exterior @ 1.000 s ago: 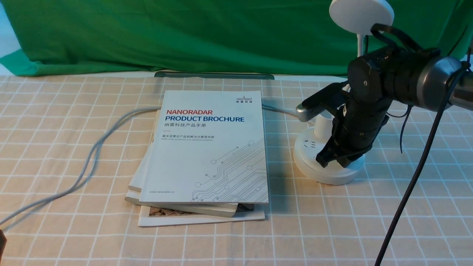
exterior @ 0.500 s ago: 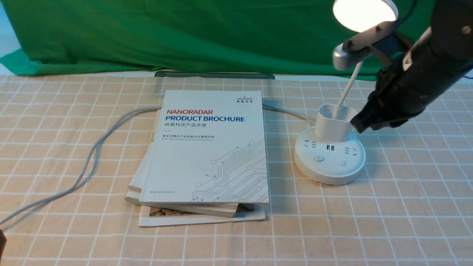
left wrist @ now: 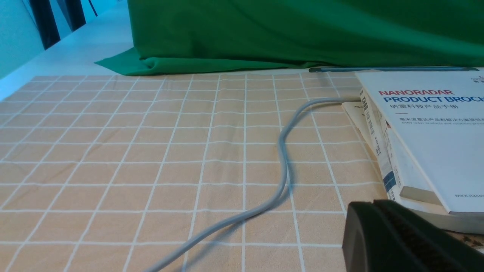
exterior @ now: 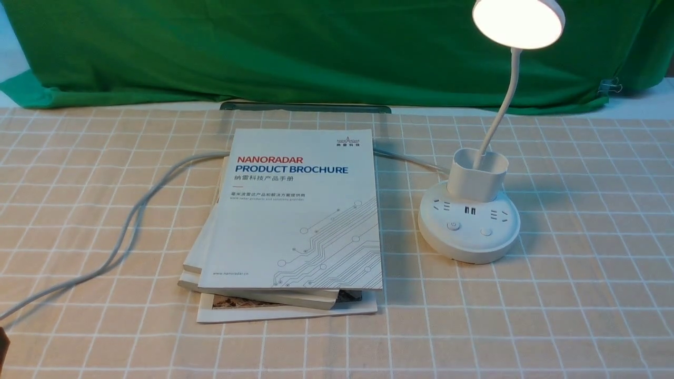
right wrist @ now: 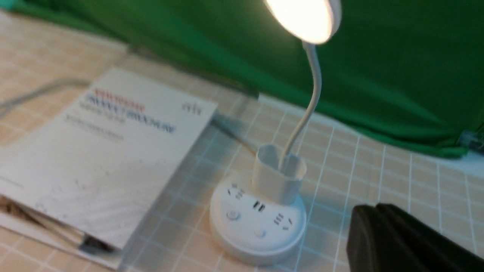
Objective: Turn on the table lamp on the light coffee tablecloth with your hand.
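The white table lamp point(exterior: 476, 181) stands on the light coffee tablecloth point(exterior: 579, 295) at the right; its round head point(exterior: 518, 22) is lit. Its puck base point(exterior: 468, 227) shows sockets and two buttons. The right wrist view shows the lamp point(right wrist: 278, 181) with its glowing head point(right wrist: 302, 17). My right gripper point(right wrist: 374, 211) is shut and empty, off the lamp's base. My left gripper point(left wrist: 372, 206) is shut and empty, low over the cloth beside the brochures. Neither gripper shows in the front view.
A stack of brochures point(exterior: 295, 221) lies left of the lamp. A grey cable point(exterior: 131, 216) runs across the cloth to the left edge and shows in the left wrist view point(left wrist: 281, 166). A green backdrop cloth point(exterior: 263, 47) hangs behind.
The right arm pressed at the lamp's base, the lamp lit, and the arm lifted away to the right and out of the front view.
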